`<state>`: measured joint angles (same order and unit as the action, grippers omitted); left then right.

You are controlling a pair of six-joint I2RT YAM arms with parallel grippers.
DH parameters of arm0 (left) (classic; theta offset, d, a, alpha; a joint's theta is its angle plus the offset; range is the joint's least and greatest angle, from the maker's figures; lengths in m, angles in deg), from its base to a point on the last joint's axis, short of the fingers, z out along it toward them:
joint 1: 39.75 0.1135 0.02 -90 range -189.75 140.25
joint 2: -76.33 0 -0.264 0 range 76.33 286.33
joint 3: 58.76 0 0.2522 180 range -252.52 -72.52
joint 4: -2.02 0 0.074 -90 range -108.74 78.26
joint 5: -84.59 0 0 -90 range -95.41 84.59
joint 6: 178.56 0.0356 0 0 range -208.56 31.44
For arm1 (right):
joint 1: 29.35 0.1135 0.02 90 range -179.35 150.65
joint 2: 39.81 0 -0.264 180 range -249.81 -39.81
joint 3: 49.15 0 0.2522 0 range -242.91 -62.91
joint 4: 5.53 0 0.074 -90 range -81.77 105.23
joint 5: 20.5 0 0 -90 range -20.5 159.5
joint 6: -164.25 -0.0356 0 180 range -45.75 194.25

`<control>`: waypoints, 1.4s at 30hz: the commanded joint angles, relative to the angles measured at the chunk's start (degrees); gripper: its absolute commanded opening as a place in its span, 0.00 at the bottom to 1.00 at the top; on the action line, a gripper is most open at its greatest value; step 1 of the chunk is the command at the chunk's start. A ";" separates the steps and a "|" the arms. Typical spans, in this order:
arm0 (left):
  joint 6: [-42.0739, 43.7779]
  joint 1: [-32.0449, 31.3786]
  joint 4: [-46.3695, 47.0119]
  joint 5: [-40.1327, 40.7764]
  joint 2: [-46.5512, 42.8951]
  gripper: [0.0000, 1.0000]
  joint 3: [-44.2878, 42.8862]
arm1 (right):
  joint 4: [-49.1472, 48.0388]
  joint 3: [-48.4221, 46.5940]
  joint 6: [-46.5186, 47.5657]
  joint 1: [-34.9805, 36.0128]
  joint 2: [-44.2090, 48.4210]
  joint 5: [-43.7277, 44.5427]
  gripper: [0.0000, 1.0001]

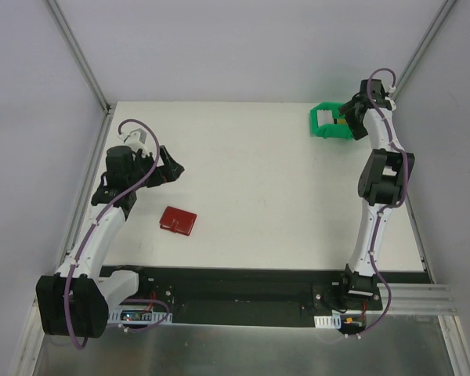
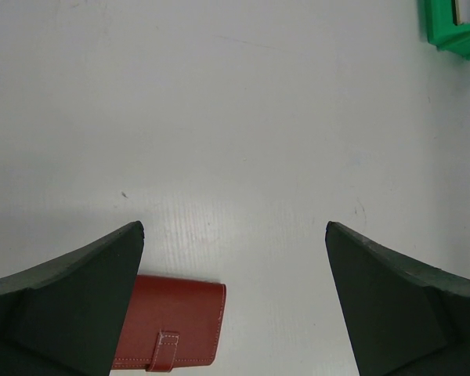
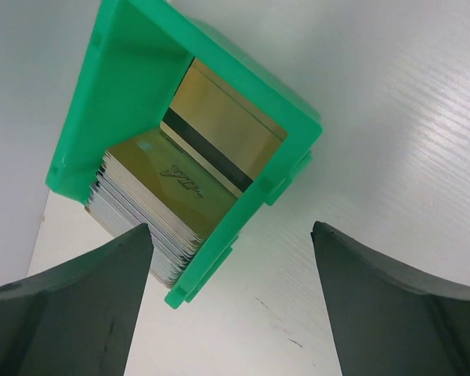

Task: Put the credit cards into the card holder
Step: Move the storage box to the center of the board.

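The card holder (image 1: pixel 178 221), a dark red wallet, lies folded shut on the white table, left of centre; its snap tab shows in the left wrist view (image 2: pixel 169 333). My left gripper (image 1: pixel 172 168) hovers open behind it, nothing between the fingers (image 2: pixel 235 235). A stack of credit cards (image 3: pixel 176 192), golden on top and whitish-grey below, sits in a green bin (image 3: pixel 125 86) at the far right corner (image 1: pixel 330 121). My right gripper (image 1: pixel 352 119) is open right over the bin, with the bin's front wall and the stack's edge between its fingers (image 3: pixel 231 235).
The table's back edge and the enclosure's back wall stand close behind the green bin. White walls close off the back and both sides.
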<state>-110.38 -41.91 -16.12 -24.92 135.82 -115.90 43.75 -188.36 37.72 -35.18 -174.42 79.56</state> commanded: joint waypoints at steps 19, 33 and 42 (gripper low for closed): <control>1.79 0.31 -1.86 -0.27 2.13 0.99 -3.29 | -6.26 -0.06 -8.12 -0.59 -3.56 -2.77 0.68; 1.70 0.31 -1.95 -0.53 2.39 0.99 -3.47 | -10.13 9.51 -7.85 0.02 2.41 -3.74 0.56; 1.52 0.22 -1.86 -0.88 1.07 0.99 -3.03 | -12.06 17.86 -7.59 1.96 8.21 -3.47 0.52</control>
<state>-109.94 -41.91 -18.39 -24.87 138.20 -117.19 31.95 -173.04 29.89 -34.74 -172.26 76.18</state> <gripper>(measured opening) 0.990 0.528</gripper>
